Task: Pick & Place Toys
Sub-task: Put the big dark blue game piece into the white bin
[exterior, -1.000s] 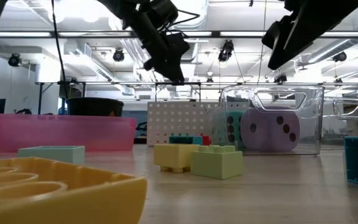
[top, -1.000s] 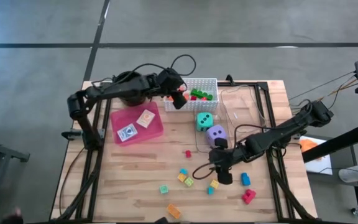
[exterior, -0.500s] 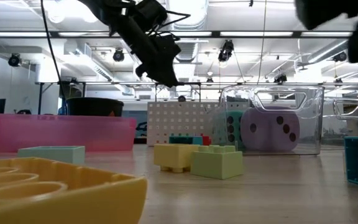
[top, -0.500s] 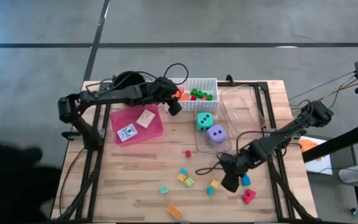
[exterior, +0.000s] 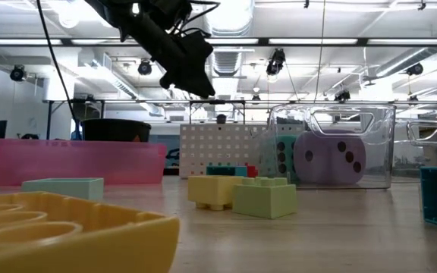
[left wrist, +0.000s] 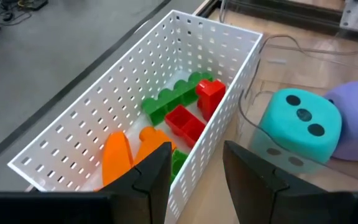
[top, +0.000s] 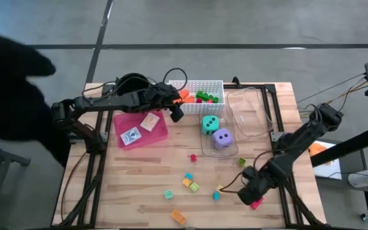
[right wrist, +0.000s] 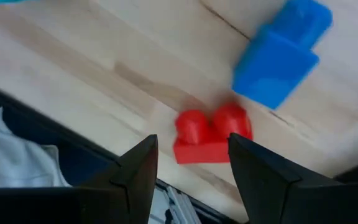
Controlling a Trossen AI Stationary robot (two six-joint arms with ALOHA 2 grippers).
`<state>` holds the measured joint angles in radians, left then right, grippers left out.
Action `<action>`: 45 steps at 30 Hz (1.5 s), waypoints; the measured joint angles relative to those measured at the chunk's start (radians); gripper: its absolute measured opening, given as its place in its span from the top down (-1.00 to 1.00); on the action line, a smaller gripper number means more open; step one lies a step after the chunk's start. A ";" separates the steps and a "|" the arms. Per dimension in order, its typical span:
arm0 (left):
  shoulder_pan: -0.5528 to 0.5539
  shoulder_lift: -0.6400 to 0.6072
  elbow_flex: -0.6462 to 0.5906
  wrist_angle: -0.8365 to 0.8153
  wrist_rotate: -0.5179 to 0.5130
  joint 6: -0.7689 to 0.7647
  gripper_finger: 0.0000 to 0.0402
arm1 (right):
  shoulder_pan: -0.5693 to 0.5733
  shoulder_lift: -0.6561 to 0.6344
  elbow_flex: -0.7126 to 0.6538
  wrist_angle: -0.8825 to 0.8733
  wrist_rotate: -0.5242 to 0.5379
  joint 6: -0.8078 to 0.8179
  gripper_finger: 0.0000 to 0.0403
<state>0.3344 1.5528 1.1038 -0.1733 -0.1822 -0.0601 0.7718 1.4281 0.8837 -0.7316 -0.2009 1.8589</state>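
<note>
My left gripper hovers open and empty at the near left corner of the white basket. In the left wrist view the basket holds green, red and orange blocks. My right gripper hangs open, pointing down, at the near right of the table over a red block; its fingers stand on either side above the block without touching it. A blue block lies next to the red one. The teal die and the purple die sit in a clear tub.
A pink tray with two cards lies left of the basket. Small loose blocks are scattered over the near middle of the table. A second clear tub stands right of the dice. A dark figure looms off the table's left side.
My right gripper has gone from beside the purple die toward the table's near right corner, sinking and rolling about its own axis, and now hangs over the red block. My left gripper has drawn back a little from the basket toward the near left and dipped.
</note>
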 joint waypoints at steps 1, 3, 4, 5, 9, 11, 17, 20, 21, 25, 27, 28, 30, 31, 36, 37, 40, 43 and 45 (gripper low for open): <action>0.000 0.000 0.000 0.001 0.000 0.000 0.26 | 0.006 0.000 -0.008 -0.008 0.005 0.024 0.03; 0.000 0.000 0.000 0.000 0.000 0.000 0.26 | 0.013 0.000 -0.026 -0.023 0.021 0.059 0.03; 0.000 0.000 0.000 -0.001 0.000 0.001 0.26 | 0.014 0.000 -0.034 -0.030 0.024 0.072 0.03; 0.000 0.000 0.000 -0.002 0.000 0.004 0.26 | 0.014 0.000 -0.042 -0.034 0.025 0.076 0.03; 0.000 0.000 0.000 -0.003 0.000 0.004 0.26 | 0.014 0.000 -0.060 -0.051 0.028 0.080 0.03; 0.000 0.000 0.000 -0.003 0.000 0.004 0.26 | 0.014 0.000 -0.066 -0.050 0.045 0.080 0.03; 0.000 0.000 0.000 -0.004 0.000 0.005 0.26 | 0.013 0.000 -0.071 -0.047 0.134 0.106 0.03; 0.000 0.000 0.000 -0.004 0.000 0.005 0.26 | 0.013 0.000 -0.071 -0.049 0.125 0.107 0.03; 0.000 0.000 0.000 -0.004 0.000 0.005 0.26 | 0.013 0.000 -0.072 -0.049 0.125 0.106 0.03; 0.000 0.000 0.000 -0.004 0.000 0.008 0.26 | 0.013 0.000 -0.073 -0.050 0.122 0.155 0.03; 0.000 0.000 0.000 -0.004 0.000 0.008 0.26 | 0.013 0.000 -0.073 -0.050 0.122 0.181 0.03; 0.000 0.000 0.000 -0.004 0.000 0.008 0.26 | 0.013 0.001 -0.073 -0.050 0.123 0.190 0.03; 0.000 0.000 0.000 -0.004 0.000 0.008 0.26 | 0.013 0.011 -0.074 -0.050 0.123 0.205 0.03; 0.000 0.000 0.000 -0.004 0.000 0.008 0.26 | 0.013 0.016 -0.075 -0.050 0.123 0.207 0.03; 0.000 0.000 0.000 -0.004 0.000 0.008 0.26 | 0.013 0.032 -0.073 -0.055 0.088 0.246 0.03; 0.000 0.000 0.001 -0.004 0.000 0.008 0.26 | 0.013 0.035 -0.073 -0.055 0.089 0.251 0.03; 0.000 0.000 0.001 -0.004 0.000 0.008 0.26 | 0.013 0.044 -0.073 -0.057 0.088 0.262 0.03; 0.000 0.000 0.001 -0.004 0.000 0.008 0.26 | 0.013 0.042 -0.071 -0.057 0.088 0.271 0.03; 0.000 0.000 0.001 -0.005 0.000 0.008 0.26 | 0.013 0.042 -0.060 -0.076 0.089 0.287 0.03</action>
<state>0.3344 1.5528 1.1046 -0.1779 -0.1825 -0.0525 0.7853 1.4700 0.8236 -0.8072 -0.1124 2.1463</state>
